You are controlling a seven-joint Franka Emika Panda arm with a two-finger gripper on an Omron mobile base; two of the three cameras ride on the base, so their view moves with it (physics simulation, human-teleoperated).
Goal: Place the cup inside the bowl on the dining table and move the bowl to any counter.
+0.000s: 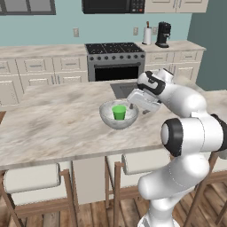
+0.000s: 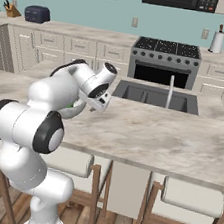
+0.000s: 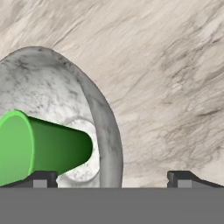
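One cup [image 1: 119, 111] upright inside bowl [image 1: 107, 119] on table [image 1: 53, 128]. Hand [image 3: 112, 178] wide open, empty, straddling rim. Glassy, slippery, probably heavy: best pinched at rim.

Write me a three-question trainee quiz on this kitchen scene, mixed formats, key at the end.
1. True or false: the small bright green tapered cup stands inside the wide pale grey speckled bowl.
2. What does the bowl rest on? A) the beige marbled dining table B) the stove C) a stool
3. Fill in: the gripper, beside the bowl's rim, has its jaws ____.

Key: 1 true; 2 A; 3 open
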